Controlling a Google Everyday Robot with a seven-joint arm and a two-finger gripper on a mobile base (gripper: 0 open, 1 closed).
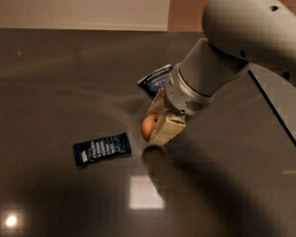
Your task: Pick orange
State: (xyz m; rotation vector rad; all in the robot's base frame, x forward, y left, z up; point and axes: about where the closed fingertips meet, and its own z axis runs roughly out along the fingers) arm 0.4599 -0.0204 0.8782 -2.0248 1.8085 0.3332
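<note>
The orange is a small round fruit held between the cream fingers of my gripper near the middle of the dark table. The gripper is shut on the orange and holds it slightly above the tabletop, with a shadow just beneath it. The big grey-white arm comes in from the upper right and hides the far side of the orange.
A dark blue snack bar lies flat on the table to the left of the gripper. A second blue packet lies behind the arm, partly hidden. A lighter surface borders the table at the right.
</note>
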